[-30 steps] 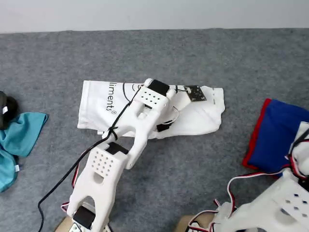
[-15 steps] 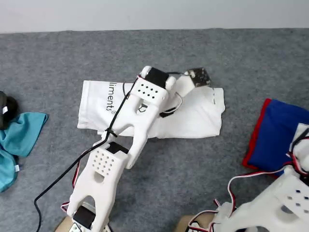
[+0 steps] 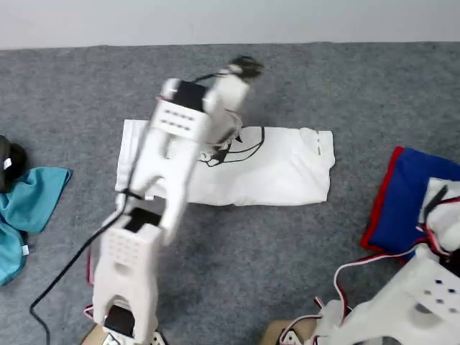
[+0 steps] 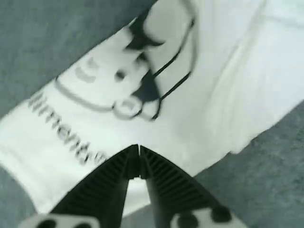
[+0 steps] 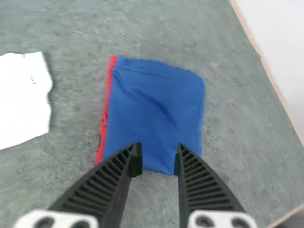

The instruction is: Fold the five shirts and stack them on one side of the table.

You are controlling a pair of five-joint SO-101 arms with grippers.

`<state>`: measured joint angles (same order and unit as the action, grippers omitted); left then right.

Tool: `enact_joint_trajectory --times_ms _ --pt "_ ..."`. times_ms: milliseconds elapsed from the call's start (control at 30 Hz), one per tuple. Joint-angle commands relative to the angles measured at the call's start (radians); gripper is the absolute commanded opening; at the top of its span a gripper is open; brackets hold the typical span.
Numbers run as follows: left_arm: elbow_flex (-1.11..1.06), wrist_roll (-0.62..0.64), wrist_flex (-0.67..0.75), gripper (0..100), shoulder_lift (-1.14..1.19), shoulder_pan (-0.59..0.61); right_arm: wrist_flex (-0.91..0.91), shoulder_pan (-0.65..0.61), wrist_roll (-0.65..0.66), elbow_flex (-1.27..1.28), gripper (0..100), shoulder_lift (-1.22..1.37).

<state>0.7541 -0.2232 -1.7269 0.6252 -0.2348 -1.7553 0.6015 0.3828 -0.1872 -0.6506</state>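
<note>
At the middle of the grey table covering (image 3: 323,86), you have one white shirt (image 3: 287,169) lying flat, folded to a rectangle, with black line print on its upper face. The left arm (image 3: 169,158) crosses it in the high view and hides part of the shirt's left half. The left gripper (image 4: 139,151) is raised above this shirt, with its jaws pressed together and nothing between them.

At the table's right side, one blue shirt (image 5: 156,109) lies folded on top of one red shirt (image 5: 105,118). A narrow strip of the red shirt shows along the side facing the white shirt. The right gripper (image 5: 156,159) hangs over the near edge of the blue shirt, with its jaws apart and empty. The right arm (image 3: 424,287) covers the near corner of this stack in the high view.

At the table's left edge, one teal shirt (image 3: 32,201) lies crumpled and unfolded, well apart from the white shirt. A dark item (image 3: 7,162) sits just beside it; you cannot tell what it is.

Count: four shirts (white, blue, red, teal), two arms, two grippers.
</note>
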Motion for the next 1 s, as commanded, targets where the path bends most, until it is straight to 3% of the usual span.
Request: enact_joint_trajectory --times_ms 0,233,367,533,767,967 --pt "-0.147 0.020 -0.026 1 -0.094 0.147 -0.039 -0.062 0.008 -0.003 12.1 -0.005" --pt "-0.378 -0.169 0.008 1 -0.091 0.431 -0.039 -0.127 0.008 0.086 12.1 -0.015" --pt "-0.460 -0.270 0.086 1 -0.043 0.525 -0.039 -0.128 0.006 0.112 12.1 -0.015" --pt "-0.437 -0.287 0.152 1 0.112 0.549 -0.039 -0.128 0.006 0.112 12.1 -0.015" --pt "-0.185 -0.285 -0.018 1 0.141 0.548 -0.039 -0.128 0.008 0.112 12.1 -0.016" --pt "-0.140 -0.284 -0.029 1 0.028 0.586 -0.039 -0.130 0.008 0.112 12.1 -0.016"
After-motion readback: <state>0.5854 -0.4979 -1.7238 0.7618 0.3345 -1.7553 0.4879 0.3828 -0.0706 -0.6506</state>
